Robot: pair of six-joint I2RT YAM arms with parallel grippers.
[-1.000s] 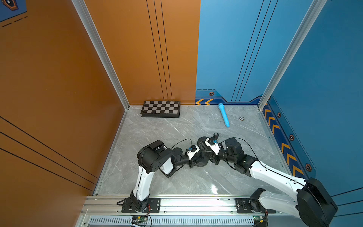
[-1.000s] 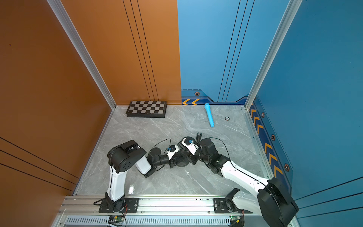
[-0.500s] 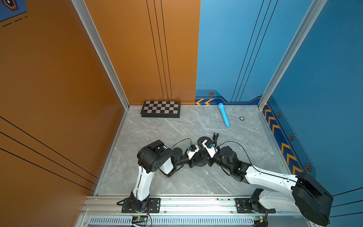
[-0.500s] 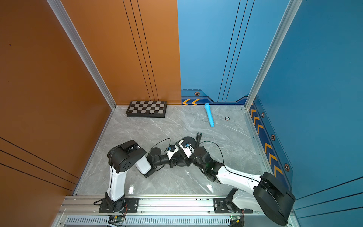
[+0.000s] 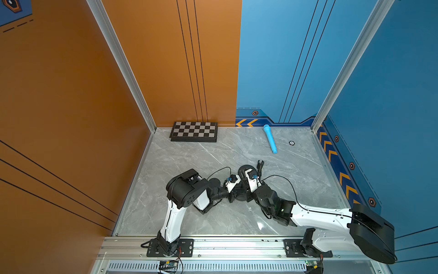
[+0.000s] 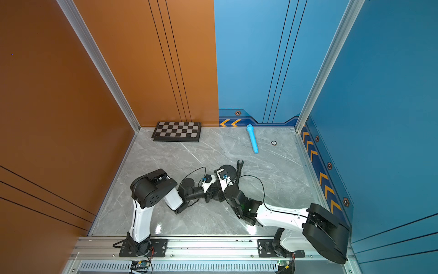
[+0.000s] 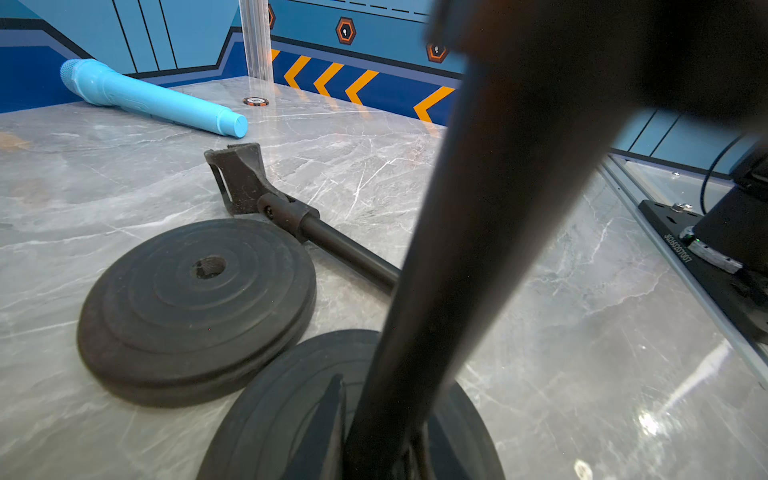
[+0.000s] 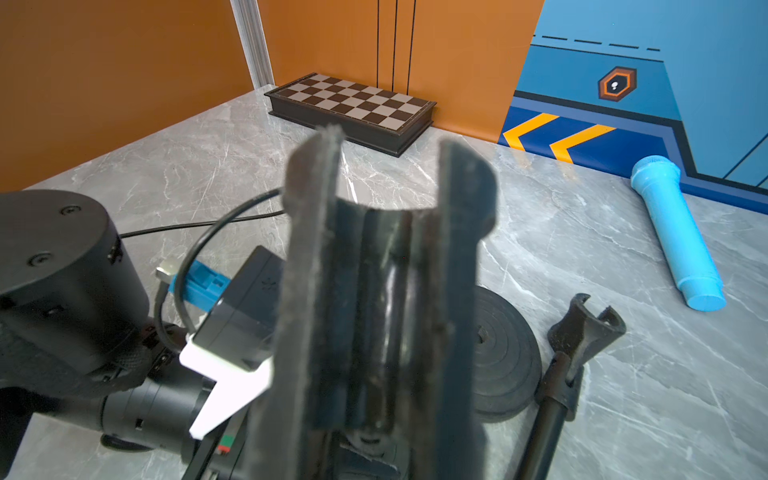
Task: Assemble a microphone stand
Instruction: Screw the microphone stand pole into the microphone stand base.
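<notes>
Both pincers meet at the centre of the table (image 5: 189, 166). The right pincer (image 8: 392, 166) is pressed together on what looks like a glossy black rod (image 8: 388, 291). It seems to be the same dark shaft that rises from the middle of the near base (image 7: 282, 415) in the left wrist view. The left pincer (image 5: 233, 197) is down at that base. What seems to be one finger (image 7: 330, 415) lies on its top face, but I cannot tell whether the jaws pinch it.

The bases are thick ribbed discs, likely heavy and rubbery. They should sit firm and are best taken across the rim. The spare base (image 7: 195, 307), threaded hole up, lies just at 1 o'clock of the centre, right beside the near one. The rod is stiff and smooth and could twist in the pads, so a grip low down, near the thread, would keep it square to the hole.

The clip pole (image 7: 349, 253) lies flat at 3 o'clock of the spare base, just beside it. Its shaft is the place to hold, not the thin clip (image 7: 237, 178), which looks breakable. The mic (image 5: 270, 138), probably light plastic, lies at 1 o'clock by the back wall, well apart.
</notes>
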